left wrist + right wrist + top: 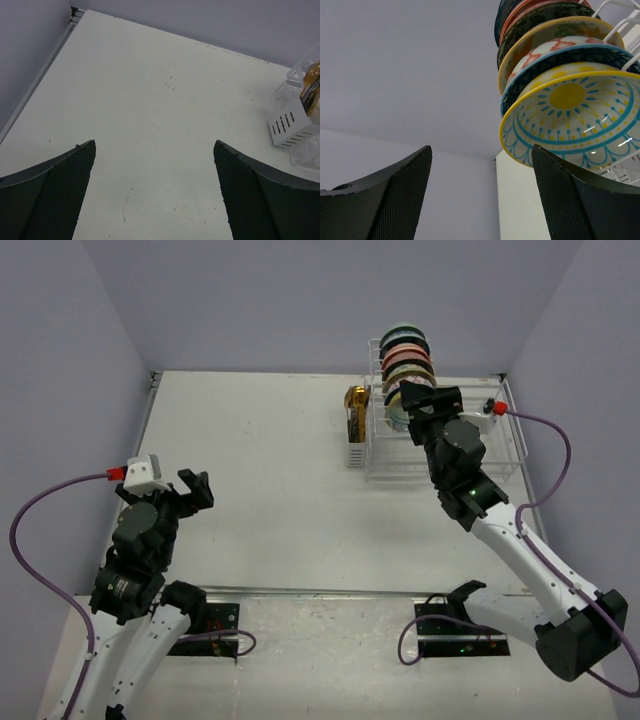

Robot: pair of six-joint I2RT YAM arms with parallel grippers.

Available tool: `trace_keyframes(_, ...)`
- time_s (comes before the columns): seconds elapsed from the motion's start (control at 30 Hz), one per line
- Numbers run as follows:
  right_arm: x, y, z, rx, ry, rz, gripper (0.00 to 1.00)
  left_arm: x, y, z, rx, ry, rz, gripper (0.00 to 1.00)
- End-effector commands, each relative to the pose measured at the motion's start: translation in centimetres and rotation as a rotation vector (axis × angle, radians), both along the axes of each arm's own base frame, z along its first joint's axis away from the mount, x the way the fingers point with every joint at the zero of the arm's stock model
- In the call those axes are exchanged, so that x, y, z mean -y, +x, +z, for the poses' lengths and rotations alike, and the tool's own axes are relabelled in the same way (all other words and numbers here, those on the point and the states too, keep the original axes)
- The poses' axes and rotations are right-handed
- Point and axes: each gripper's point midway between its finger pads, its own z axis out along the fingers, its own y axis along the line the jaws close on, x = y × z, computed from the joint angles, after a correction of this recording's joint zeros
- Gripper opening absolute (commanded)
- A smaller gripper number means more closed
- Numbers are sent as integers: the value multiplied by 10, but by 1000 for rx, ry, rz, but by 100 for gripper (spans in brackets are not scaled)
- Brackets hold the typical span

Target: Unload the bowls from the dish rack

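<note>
Gaping wide and empty, the right pincer (480, 150) hangs near the front bowl (570, 117), seemingly apart.

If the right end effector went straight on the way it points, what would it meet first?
Probably the front yellow-rimmed bowl with the teal sun pattern, in the white wire dish rack, off to one side of the open right end effector; depth unclear.

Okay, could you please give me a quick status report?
Left end effector open, empty. Right end effector open, facing front bowl. Bowls stand in rack. Nothing blocking.
</note>
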Motion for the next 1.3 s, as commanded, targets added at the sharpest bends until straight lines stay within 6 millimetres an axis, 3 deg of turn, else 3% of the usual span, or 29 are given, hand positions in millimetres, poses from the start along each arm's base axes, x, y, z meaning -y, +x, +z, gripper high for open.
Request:
trace_keyframes(0.0, 19, 14, 22, 34, 123, -100, 81, 5, 2, 9, 47, 4, -34, 100)
trace_keyframes(0.17, 25, 38, 12, -27, 154, -106, 77, 6, 2, 10, 51, 5, -39, 100)
trace_keyframes(0.3, 26, 46, 4, -45, 163, -101, 67, 5, 2, 10, 52, 6, -39, 100)
trace_keyframes(0.43, 26, 44, -4, -56, 175, -101, 59, 5, 2, 11, 57, 5, -39, 100)
trace_keyframes(0.5, 29, 42, -9, -58, 186, -114, 49, 5, 2, 10, 54, 6, -39, 100)
trace_keyframes(0.73, 36, 38, -13, -60, 200, -143, 40, 6, 2, 10, 54, 7, -41, 100)
trace_keyframes(0.9, 39, 35, -15, -54, 209, -152, 24, 6, 2, 11, 57, 6, -41, 100)
trace_keyframes(1.13, 42, 31, -14, -49, 225, -156, 20, 6, 2, 11, 58, 6, -43, 100)
trace_keyframes(1.27, 43, 30, -9, -37, 238, -158, 9, 6, 2, 11, 58, 5, -44, 100)
